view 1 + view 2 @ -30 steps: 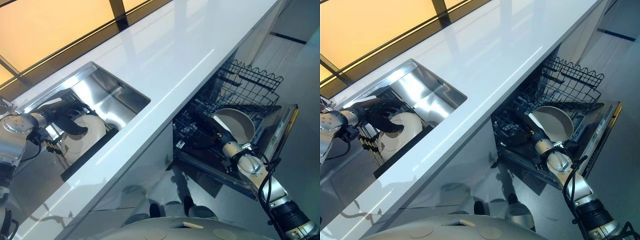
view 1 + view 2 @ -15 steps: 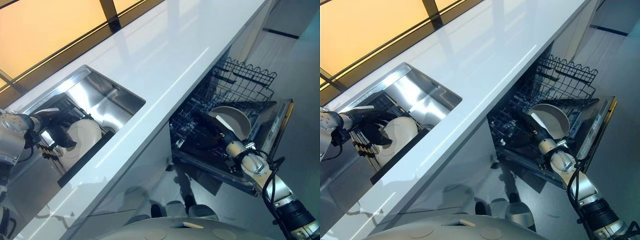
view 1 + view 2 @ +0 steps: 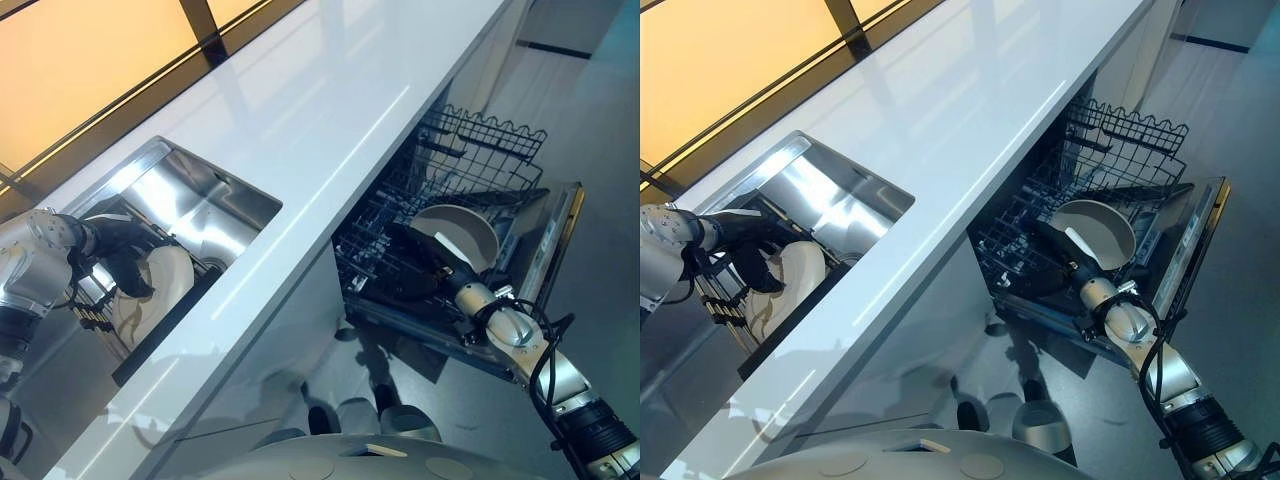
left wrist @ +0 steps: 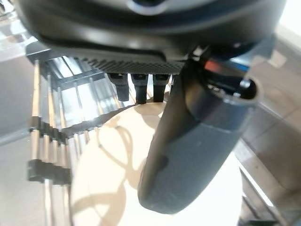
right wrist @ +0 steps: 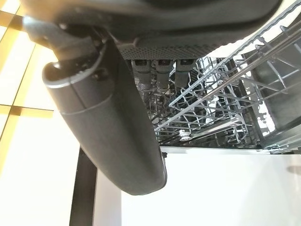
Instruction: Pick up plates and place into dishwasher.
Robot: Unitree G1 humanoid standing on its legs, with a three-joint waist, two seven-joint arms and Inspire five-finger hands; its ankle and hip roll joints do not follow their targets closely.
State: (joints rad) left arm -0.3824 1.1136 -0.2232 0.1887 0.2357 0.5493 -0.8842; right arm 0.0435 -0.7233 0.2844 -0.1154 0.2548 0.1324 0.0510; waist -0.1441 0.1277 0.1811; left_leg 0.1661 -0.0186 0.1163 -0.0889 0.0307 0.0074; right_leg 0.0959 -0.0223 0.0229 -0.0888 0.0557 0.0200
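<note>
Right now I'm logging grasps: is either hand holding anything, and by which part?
The left hand is open at the round white plate in the steel sink, not yet gripping it. The right hand is by the rack; its hold cannot be told.

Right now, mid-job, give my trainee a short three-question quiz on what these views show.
1. True or false: the left hand is at a plate standing in the rack in the sink.
2. Where is the right hand? A) on the countertop B) in the dishwasher rack beside a bowl-shaped dish C) in the sink
3. Fill in: the dishwasher door is ____.

Key: 1 true; 2 B; 3 open.
</note>
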